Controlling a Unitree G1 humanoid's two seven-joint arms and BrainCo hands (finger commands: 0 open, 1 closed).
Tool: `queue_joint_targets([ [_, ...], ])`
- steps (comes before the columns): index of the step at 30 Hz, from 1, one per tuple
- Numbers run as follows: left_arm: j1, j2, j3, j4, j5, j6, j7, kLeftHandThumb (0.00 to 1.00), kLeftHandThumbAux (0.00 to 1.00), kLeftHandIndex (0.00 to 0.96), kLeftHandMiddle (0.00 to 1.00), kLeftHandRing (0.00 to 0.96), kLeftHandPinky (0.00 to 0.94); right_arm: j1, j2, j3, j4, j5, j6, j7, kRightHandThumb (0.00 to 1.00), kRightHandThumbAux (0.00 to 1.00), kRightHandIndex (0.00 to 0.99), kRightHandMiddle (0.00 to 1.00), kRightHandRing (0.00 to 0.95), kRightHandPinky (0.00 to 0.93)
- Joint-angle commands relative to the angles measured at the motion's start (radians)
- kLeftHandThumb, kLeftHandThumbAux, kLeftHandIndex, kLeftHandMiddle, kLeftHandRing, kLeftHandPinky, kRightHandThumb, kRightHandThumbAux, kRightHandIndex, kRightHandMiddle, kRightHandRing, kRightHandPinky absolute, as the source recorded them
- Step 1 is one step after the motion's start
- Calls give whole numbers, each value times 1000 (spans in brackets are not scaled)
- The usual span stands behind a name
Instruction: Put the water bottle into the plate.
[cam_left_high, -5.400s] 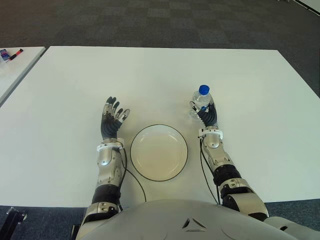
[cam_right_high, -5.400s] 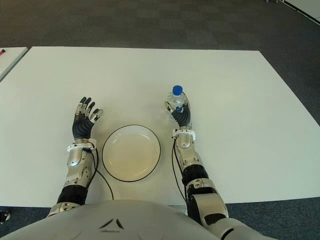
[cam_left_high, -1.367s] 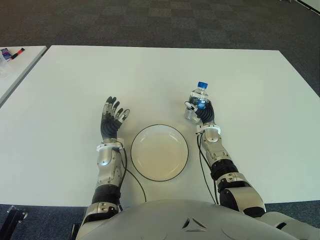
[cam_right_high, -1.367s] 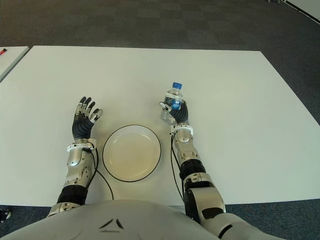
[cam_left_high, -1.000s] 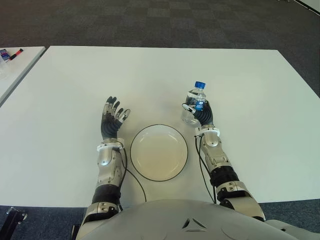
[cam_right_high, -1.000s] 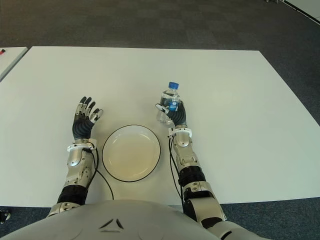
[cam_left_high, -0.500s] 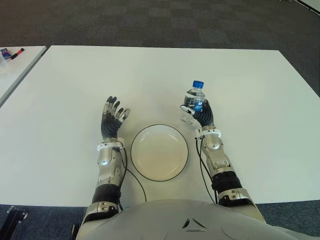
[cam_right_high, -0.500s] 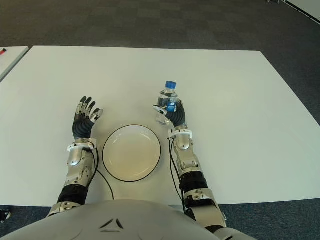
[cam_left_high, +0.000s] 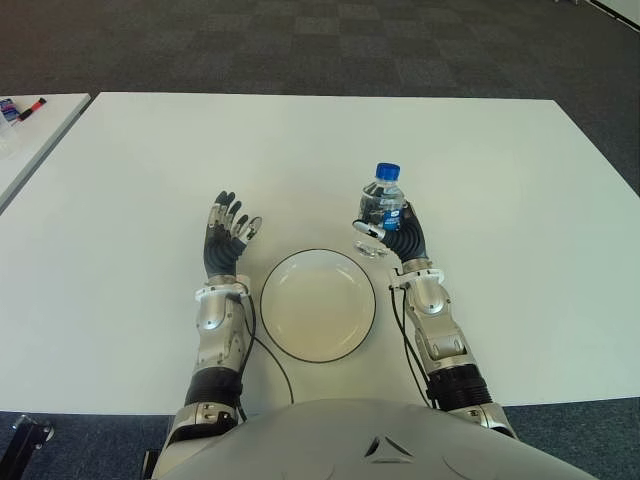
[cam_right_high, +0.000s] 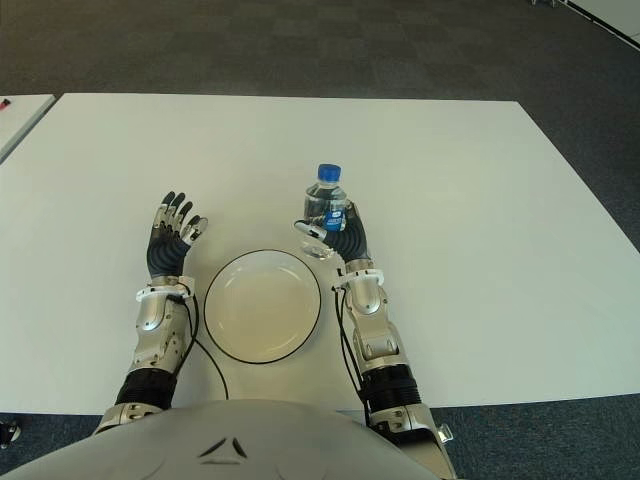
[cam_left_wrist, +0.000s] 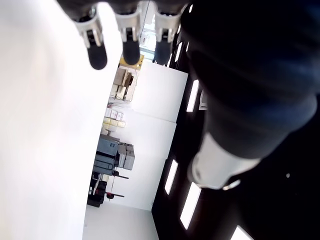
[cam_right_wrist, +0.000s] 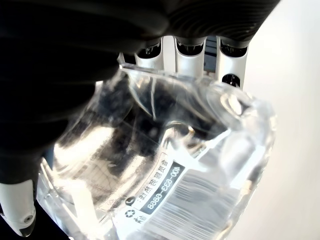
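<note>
Water bottle (cam_left_high: 382, 205) within right-hand fingers (cam_left_high: 364, 228)

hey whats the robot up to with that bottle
The robot's right hand is gripping a clear water bottle with a blue cap, holding it upright just past the far right rim of the white plate on the white table. The bottle is not in the plate yet, which is empty. Its left hand shows to the left of the plate with fingers spread, holding nothing.
</note>
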Motion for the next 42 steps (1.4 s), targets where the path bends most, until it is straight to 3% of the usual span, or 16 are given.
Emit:
queue_joint_targets([
  [1, 1, -27, 1, 15, 4, 1, 4, 159, 880, 85, 89, 94, 144, 18, -8, 9, -45, 14, -8, 31, 954, 656, 388, 507, 522, 844],
  [15, -4, -29, -6, 24, 12, -7, 4, 147, 882, 85, 88, 97, 143, 96, -40, 60, -149, -42, -36, 69, 954, 656, 387, 506, 525, 846],
  [33, -5, -34, -15, 24, 32, -14, 2, 203, 844, 76, 88, 90, 131, 204, -77, 131, -377, -60, 185, 197, 955, 655, 392, 508, 521, 843],
  [42, -5, -36, -20, 27, 34, -26, 1, 231, 834, 78, 94, 96, 141, 226, -106, 162, -424, -76, 195, 232, 954, 656, 393, 504, 526, 851],
])
